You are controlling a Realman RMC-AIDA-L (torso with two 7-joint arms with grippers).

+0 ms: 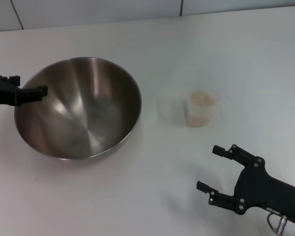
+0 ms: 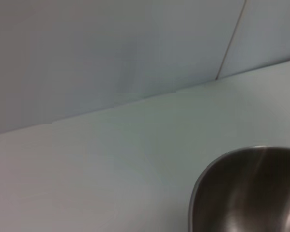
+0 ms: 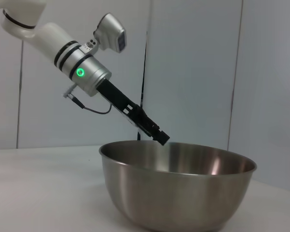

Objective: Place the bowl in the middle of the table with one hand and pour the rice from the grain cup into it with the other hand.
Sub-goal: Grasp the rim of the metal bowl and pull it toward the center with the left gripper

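Observation:
The steel bowl (image 1: 78, 108) sits on the white table (image 1: 152, 196), left of its middle. My left gripper (image 1: 29, 84) is at the bowl's left rim, one finger (image 1: 37, 91) over the inside and the other outside, and they look apart. In the right wrist view the left gripper (image 3: 159, 137) ends just at the rim of the bowl (image 3: 178, 193). The grain cup (image 1: 200, 110), with rice (image 1: 201, 99) up to near its rim, stands upright to the right of the bowl. My right gripper (image 1: 208, 167) is open and empty, nearer than the cup. The left wrist view shows part of the bowl (image 2: 246, 193).
A grey panelled wall (image 1: 88, 10) runs along the table's far edge. Bare tabletop lies between the bowl and the cup and in front of the bowl.

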